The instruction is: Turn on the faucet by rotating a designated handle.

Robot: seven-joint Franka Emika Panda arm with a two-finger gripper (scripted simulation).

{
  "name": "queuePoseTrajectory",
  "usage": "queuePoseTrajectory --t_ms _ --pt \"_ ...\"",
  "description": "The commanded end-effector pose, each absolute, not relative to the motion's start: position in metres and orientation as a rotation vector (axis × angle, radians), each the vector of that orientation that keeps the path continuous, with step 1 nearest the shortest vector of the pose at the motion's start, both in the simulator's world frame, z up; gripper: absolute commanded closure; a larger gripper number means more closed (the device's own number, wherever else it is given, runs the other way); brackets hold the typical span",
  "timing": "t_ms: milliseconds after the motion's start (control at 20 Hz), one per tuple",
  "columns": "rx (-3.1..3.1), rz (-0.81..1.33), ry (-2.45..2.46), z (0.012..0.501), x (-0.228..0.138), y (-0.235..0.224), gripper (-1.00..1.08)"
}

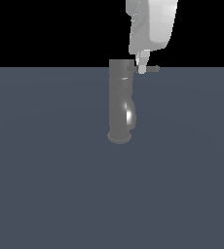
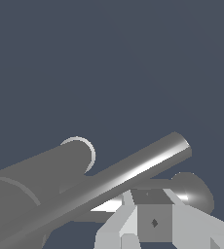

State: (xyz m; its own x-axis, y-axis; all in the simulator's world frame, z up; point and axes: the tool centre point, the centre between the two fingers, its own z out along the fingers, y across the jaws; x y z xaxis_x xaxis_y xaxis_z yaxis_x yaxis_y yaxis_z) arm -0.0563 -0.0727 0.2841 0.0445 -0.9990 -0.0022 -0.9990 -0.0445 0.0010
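The faucet [image 1: 119,97] is a grey upright cylinder on a round base, with a shiny spout bulge [image 1: 129,115] on the exterior view's right side. The handle [image 1: 153,69] is a thin grey bar sticking out from the top toward the exterior view's right. My white gripper [image 1: 142,67] comes down from above, and its fingertips overlap the handle close to the cylinder. In the wrist view the handle [image 2: 133,170] runs as a shiny bar just beyond my gripper [image 2: 153,214], whose jaws look closed together with nothing between them. The faucet body [image 2: 36,180] and spout bulge [image 2: 196,189] show there too.
The faucet stands on a flat dark blue-grey floor [image 1: 46,185]. The background behind it is black. No other objects are in view.
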Motion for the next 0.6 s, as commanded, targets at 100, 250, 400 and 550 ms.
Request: queuePoseTrajectory --t_ms 100,250,400,550 --pt "-2.259 0.001 2.182 0.284 -0.047 -0.086 1.08" --pt "-2.257 0.001 2.184 0.284 -0.042 -0.092 1.08" --pt "-2.254 0.001 2.187 0.284 -0.036 -0.098 1.08" --pt "-2.252 0.001 2.190 0.284 -0.030 -0.105 1.08"
